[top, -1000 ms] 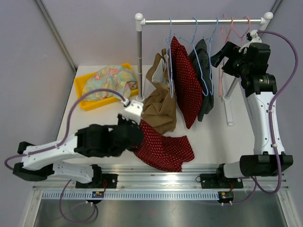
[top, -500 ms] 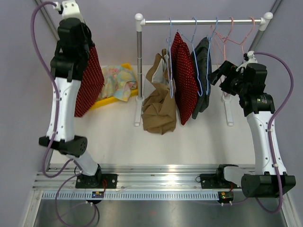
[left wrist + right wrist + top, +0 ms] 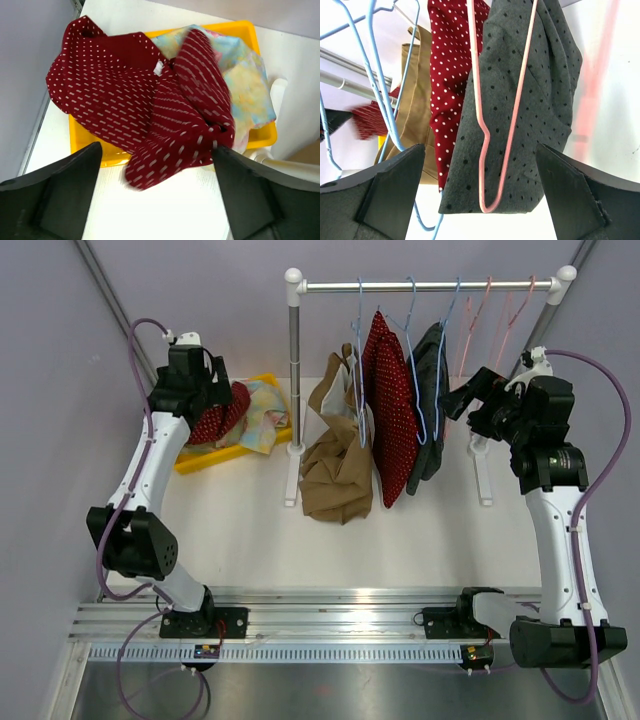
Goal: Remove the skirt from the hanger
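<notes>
White table point(image 3: 170, 215); skirt point(image 3: 150, 115) over tray point(image 3: 235, 26) rim, left-wrist view

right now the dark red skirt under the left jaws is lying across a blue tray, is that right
Not quite. The tray is yellow, not blue. The left wrist view shows it: the dark red skirt under the left jaws is lying across a yellow tray.

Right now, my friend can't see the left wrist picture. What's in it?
A dark red skirt with white dashes lies crumpled across a yellow tray, partly covering a pastel flowered cloth. The left gripper is open at the bottom, holding nothing.
</notes>
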{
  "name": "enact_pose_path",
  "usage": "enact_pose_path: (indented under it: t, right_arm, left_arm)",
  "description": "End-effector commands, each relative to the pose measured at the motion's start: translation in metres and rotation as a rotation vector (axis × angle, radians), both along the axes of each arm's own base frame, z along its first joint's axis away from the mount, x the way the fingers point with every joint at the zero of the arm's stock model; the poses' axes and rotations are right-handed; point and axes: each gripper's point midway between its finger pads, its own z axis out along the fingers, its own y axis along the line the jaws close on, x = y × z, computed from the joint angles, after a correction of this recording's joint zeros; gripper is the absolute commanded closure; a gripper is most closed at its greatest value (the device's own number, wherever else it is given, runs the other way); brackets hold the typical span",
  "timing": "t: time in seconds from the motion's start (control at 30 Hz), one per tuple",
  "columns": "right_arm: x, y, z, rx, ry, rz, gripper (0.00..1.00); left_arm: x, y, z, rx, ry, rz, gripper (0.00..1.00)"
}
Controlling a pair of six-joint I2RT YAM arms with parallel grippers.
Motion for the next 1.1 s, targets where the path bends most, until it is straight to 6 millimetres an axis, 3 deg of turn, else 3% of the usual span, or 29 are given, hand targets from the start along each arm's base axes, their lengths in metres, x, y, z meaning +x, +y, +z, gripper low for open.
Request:
enact_pose_path:
  t: [0.0,0.1,0.17,0.2,0.23,0.3,0.37,0.4,0.47,0.53,0.67,0.77,0.8,0.87,1.07]
  right_arm:
    - [0.003,0.001,0.043,0.003,-0.118,0.012,0.01]
    - [0.002,0.007,0.068,-0.003,-0.175,0.054,0.01]
    - [0.005,0.013,0.077,0.002,-0.197,0.093,0.01]
    - [0.005,0.015,0.089,0.006,-0.222,0.103,0.0]
    - [0.007,0.017,0.093,0.01,-0.226,0.112,0.01]
    - [0.015,0.02,0.102,0.026,-0.234,0.129,0.01]
    - [0.024,0.023,0.106,0.042,-0.232,0.14,0.01]
    - [0.027,0.023,0.108,0.047,-0.236,0.144,0.01]
    - [0.038,0.026,0.11,0.065,-0.24,0.153,0.01]
    - [0.05,0.027,0.107,0.079,-0.23,0.16,0.01]
    - [0.072,0.031,0.093,0.094,-0.198,0.172,0.05]
    - [0.086,0.033,0.084,0.092,-0.178,0.176,0.26]
    - [0.086,0.046,0.082,0.092,-0.172,0.204,0.34]
    - [0.09,0.052,0.079,0.081,-0.159,0.215,0.5]
    - [0.081,0.053,0.086,0.057,-0.175,0.197,0.93]
  left_arm:
    - [0.003,-0.008,0.051,-0.072,-0.171,-0.014,0.01]
    - [-0.008,-0.004,0.039,-0.087,-0.102,0.034,0.01]
    - [-0.022,-0.009,0.058,-0.123,-0.171,0.007,0.01]
    - [-0.029,-0.012,0.047,-0.13,-0.156,-0.007,0.01]
    - [-0.044,-0.014,0.061,-0.145,-0.194,-0.027,0.01]
    - [-0.059,-0.015,0.053,-0.155,-0.179,-0.04,0.01]
    - [-0.081,-0.017,0.062,-0.167,-0.206,-0.063,0.01]
    - [-0.089,-0.017,0.046,-0.161,-0.174,-0.066,0.01]
    - [-0.109,-0.016,0.049,-0.16,-0.204,-0.076,0.01]
    - [-0.128,-0.014,0.041,-0.153,-0.205,-0.082,0.01]
    - [-0.147,-0.015,0.026,-0.16,-0.186,-0.099,0.01]
    - [-0.159,-0.019,0.022,-0.172,-0.194,-0.123,0.01]
    - [-0.162,-0.019,0.022,-0.177,-0.2,-0.126,0.01]
    - [-0.165,-0.021,0.019,-0.185,-0.197,-0.134,0.01]
    - [-0.171,-0.032,0.023,-0.228,-0.197,-0.179,0.01]
